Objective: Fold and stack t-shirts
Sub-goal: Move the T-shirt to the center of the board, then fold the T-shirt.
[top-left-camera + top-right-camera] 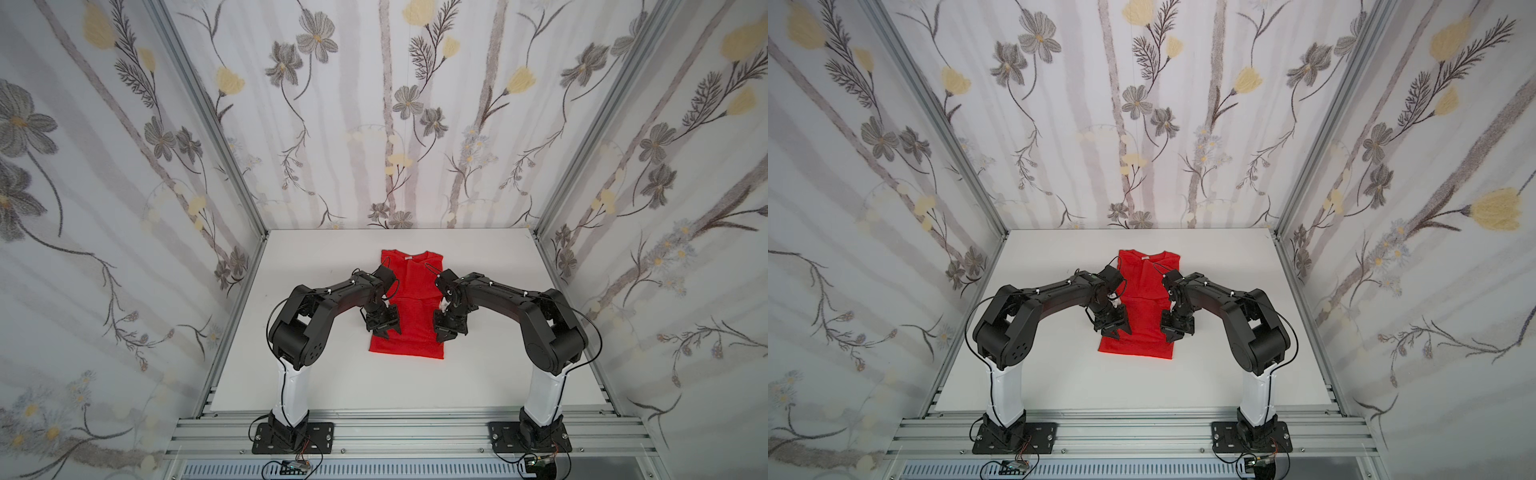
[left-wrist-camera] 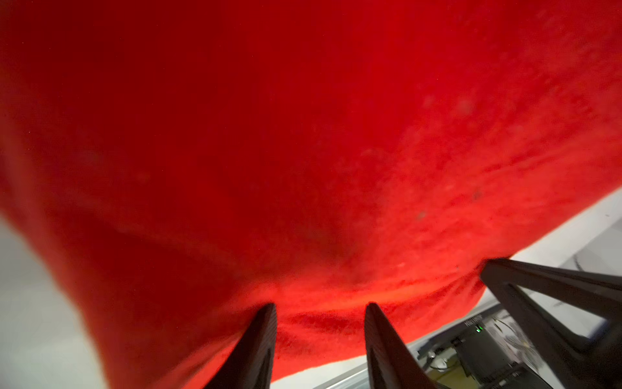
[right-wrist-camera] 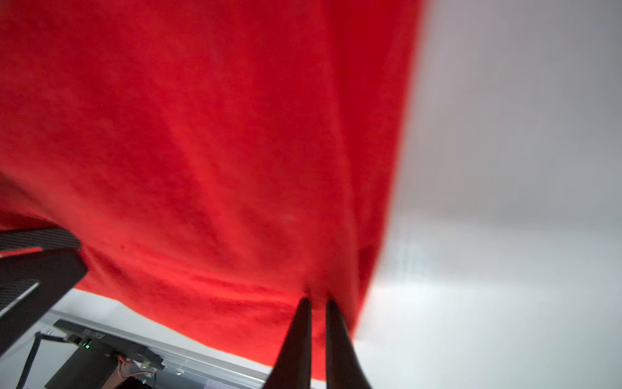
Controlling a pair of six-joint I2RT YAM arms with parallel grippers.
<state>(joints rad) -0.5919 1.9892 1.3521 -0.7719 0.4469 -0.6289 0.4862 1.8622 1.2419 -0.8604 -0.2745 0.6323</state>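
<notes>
T-shirt: one item, plain bright red fabric. State: folded lengthwise into a narrow strip, with the sides turned in over the middle; a crosswise fabric edge shows about halfway along. Pose: lying flat, neckline at the far end, straight hem at the near end. A small white neck label shows inside the neckline. Location: centre of the white table in both top views. In the right wrist view, creases in the cloth converge near one hem corner.

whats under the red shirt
Only the white table shows, all around the red t-shirt. The fabric lies flat and covers whatever is directly beneath it.
</notes>
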